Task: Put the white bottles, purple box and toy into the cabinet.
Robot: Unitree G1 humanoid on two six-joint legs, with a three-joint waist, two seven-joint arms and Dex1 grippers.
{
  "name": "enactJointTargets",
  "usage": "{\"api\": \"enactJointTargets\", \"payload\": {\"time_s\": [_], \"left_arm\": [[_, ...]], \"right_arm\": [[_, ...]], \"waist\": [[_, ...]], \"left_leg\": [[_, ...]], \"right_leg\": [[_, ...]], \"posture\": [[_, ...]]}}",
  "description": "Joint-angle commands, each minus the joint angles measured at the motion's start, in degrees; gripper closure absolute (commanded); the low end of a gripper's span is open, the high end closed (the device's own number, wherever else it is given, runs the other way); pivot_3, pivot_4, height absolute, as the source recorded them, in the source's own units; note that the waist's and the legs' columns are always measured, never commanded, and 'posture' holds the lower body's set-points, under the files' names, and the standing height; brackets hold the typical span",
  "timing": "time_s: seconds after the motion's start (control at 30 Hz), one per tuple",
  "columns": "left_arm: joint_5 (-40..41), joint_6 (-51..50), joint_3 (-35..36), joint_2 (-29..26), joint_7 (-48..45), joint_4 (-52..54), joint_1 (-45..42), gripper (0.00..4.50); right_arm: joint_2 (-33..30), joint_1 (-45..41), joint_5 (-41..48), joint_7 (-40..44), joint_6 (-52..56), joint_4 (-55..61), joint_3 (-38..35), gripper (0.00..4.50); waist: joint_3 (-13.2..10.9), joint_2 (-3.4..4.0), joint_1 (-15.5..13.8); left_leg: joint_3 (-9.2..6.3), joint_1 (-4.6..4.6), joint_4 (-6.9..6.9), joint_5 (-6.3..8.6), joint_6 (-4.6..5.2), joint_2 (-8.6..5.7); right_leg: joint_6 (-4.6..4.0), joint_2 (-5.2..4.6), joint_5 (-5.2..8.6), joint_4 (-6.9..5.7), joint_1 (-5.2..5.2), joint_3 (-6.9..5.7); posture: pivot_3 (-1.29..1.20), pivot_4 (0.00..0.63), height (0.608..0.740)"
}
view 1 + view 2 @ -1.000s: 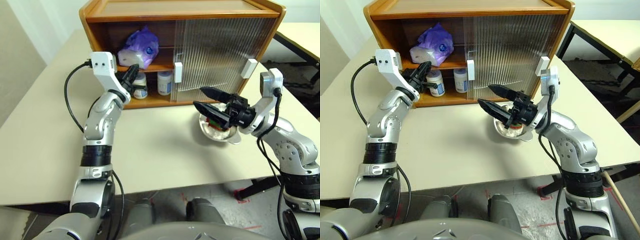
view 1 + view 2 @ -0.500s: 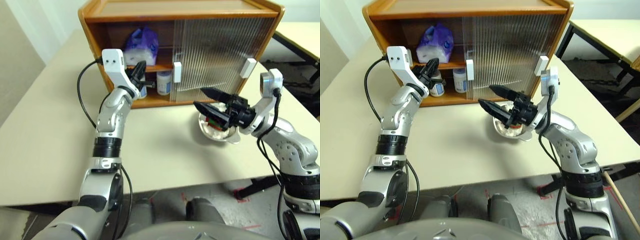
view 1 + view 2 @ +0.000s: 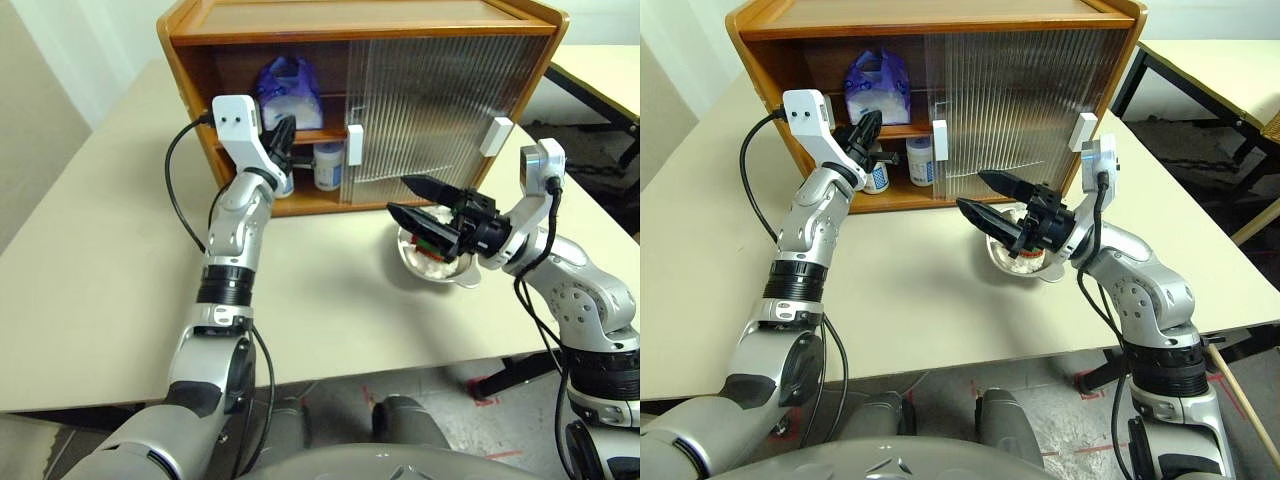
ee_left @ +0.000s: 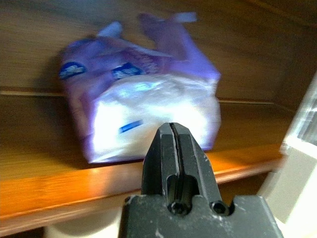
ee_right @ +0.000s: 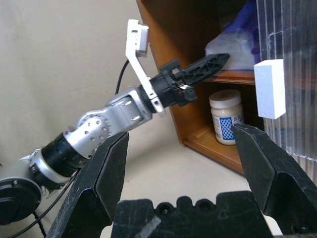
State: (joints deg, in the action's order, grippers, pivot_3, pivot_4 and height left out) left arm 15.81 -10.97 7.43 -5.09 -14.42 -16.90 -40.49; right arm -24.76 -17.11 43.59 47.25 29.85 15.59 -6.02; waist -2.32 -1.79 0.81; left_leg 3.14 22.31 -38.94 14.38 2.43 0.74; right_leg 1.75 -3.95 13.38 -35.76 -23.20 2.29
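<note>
Looking into the cabinet [image 3: 460,25], I saw the purple box [image 4: 148,109] on its upper shelf and the white bottles [image 3: 920,160] below. My left hand [image 3: 283,135], pinched shut on nothing, hovered before that soft, crushable pack. My right hand [image 3: 415,200] stood wide over the toy [image 3: 432,255] in its steel bowl [image 3: 468,277] on the bench [image 3: 90,280]; light and squashy, I judged, best gripped across the body.

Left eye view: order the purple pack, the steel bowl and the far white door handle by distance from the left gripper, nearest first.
From the left gripper:
1. Purple pack, upper shelf, just behind it.
2. Steel bowl, on the table, under the right gripper.
3. Far white handle, cabinet's right end.
</note>
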Motion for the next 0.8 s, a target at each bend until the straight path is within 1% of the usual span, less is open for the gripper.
{"api": "enactJointTargets", "payload": {"time_s": [0.03,0.2,0.3,0.37,0.47,0.63,0.8], "left_arm": [[2.2,-4.5,-1.8,-0.5,-2.2,9.4,3.6,4.48],[4.4,-9.6,-3.4,-1.7,-4.2,20.2,7.6,4.48],[5.2,-10.2,-5.0,-1.8,-6.3,23.0,8.4,4.48],[4.1,-8.5,-8.2,-1.6,-8.6,23.6,9.1,4.48],[3.5,-7.9,-12.1,0.8,-9.9,22.1,10.3,4.48],[1.6,-5.3,-15.4,3.7,-10.2,18.3,10.4,4.48],[-2.2,2.6,-17.1,9.6,-7.8,7.3,8.4,4.48]], "right_arm": [[-0.6,0.3,-0.2,0.2,-0.4,0.6,-0.3,0.0],[-0.9,-0.1,-0.3,0.9,-0.4,-0.2,-0.1,0.0],[-1.1,-0.7,-0.4,1.4,-0.3,-1.0,0.0,0.0],[-1.1,-1.1,-0.4,1.6,-0.2,-1.3,0.2,0.0],[-1.2,-1.7,-0.3,1.7,0.2,-1.3,0.3,0.0],[-1.6,-1.6,0.0,1.8,0.6,-1.0,0.3,0.0],[-2.4,-0.4,0.6,1.1,1.3,0.4,-0.2,0.0]], "waist": [[0.0,0.0,0.1],[0.0,0.0,-0.1],[0.0,0.0,-0.1],[0.0,0.0,-0.2],[0.0,-0.01,-0.3],[0.0,0.0,-0.2],[0.0,0.0,-0.2]], "left_leg": [[0.0,0.0,0.0,0.0,0.0,0.01],[0.0,0.0,0.01,0.0,0.0,0.07],[0.02,-0.01,0.0,0.0,0.0,0.06],[0.04,-0.04,-0.01,0.0,0.0,0.02],[0.05,-0.06,-0.02,-0.01,0.01,-0.02],[0.08,-0.05,-0.02,-0.03,0.06,-0.06],[0.09,-0.05,-0.02,-0.04,0.07,-0.06]], "right_leg": [[0.0,0.0,0.0,-0.01,0.0,0.01],[-0.01,0.0,-0.01,-0.03,-0.02,0.03],[-0.01,-0.01,-0.01,-0.02,0.0,0.04],[0.04,-0.01,0.0,-0.01,0.02,0.05],[0.07,-0.01,0.0,0.0,0.06,0.05],[0.1,0.05,0.01,0.02,0.02,0.13],[0.1,0.11,0.01,0.04,0.0,0.19]], "posture": [[-0.02,0.0,0.74],[-0.01,0.0,0.74],[0.0,0.0,0.74],[0.01,0.0,0.74],[0.0,0.0,0.74],[-0.01,0.0,0.74],[-0.03,0.0,0.74]]}}
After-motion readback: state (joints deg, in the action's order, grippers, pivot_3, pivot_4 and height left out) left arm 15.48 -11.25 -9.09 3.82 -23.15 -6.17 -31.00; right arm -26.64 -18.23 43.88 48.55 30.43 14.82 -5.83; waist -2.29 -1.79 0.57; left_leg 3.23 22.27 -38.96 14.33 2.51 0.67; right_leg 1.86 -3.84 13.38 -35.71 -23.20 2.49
